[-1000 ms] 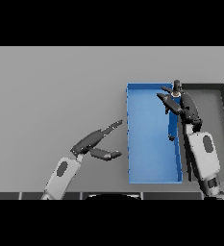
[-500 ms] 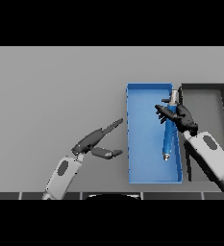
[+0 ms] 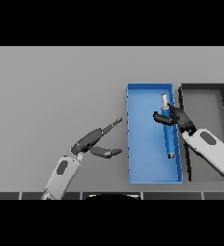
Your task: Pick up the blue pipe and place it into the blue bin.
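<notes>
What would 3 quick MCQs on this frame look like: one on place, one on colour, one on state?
1. Where is the blue pipe?
A. On the bare table
B. Inside the blue bin
C. Inside the dark bin

2. What colour is the bin to the right of the blue bin?
A. Dark grey to black
B. Red
C. Yellow

3. How is the left robot hand?
A. Curled round the pipe
B. Inside the blue bin
C. Open over the table, holding nothing

Answers:
1 B, the pipe lies lengthwise within the blue walls, with the right robot hand at its upper part.
2 A, its rim and floor are dark.
3 C, its fingers are spread to the left of the blue bin and apart from it.
</notes>
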### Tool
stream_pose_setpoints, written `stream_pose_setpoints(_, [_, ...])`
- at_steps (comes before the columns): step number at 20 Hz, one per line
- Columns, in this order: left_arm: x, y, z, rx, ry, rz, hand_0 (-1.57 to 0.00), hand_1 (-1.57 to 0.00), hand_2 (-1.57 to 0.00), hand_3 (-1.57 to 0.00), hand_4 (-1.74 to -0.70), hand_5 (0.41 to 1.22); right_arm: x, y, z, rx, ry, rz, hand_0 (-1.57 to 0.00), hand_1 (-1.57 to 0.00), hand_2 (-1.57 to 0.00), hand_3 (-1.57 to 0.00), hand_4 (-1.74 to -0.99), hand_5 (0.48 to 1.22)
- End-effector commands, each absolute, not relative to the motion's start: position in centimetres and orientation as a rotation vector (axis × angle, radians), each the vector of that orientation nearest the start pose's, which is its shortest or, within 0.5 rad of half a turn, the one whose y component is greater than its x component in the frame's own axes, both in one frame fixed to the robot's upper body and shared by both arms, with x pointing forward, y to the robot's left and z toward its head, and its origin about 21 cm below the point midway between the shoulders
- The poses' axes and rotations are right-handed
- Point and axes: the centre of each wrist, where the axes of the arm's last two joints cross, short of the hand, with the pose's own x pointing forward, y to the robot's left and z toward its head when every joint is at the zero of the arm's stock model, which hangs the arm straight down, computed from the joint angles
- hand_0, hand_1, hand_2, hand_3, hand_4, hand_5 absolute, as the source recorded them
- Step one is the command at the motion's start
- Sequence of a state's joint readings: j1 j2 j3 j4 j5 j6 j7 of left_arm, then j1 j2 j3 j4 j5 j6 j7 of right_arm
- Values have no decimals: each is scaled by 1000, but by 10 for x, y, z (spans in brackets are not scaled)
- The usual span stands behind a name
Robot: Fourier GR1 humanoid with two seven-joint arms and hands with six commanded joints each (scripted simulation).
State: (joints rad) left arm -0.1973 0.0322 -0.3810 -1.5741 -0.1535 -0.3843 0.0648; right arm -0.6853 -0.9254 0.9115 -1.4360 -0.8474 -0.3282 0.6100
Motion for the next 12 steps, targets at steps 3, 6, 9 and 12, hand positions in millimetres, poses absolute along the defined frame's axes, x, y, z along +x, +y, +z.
stream_pose_setpoints(3, [266, 123, 38, -431, -1559, -876, 1, 1, 1, 1, -930, 496, 320, -246, 105, -212, -828, 543, -59, -55, -53, -15, -1144, 759])
stream_pose_setpoints(6, [264, 124, 36, -433, -1566, -872, 1, 1, 1, 1, -932, 497, 320, -245, 104, -220, -825, 571, -30, -28, -27, -7, -1099, 725])
stream_pose_setpoints(9, [268, 120, 42, -425, -1569, -875, 1, 1, 1, 1, -930, 496, 319, -245, 106, -216, -830, 612, -19, -17, -17, -4, -1084, 713])
stream_pose_setpoints(12, [273, 117, 41, -411, -1562, -877, 1, 1, 1, 1, -930, 495, 320, -247, 106, -215, -833, 616, -19, -17, -17, -4, -1084, 714])
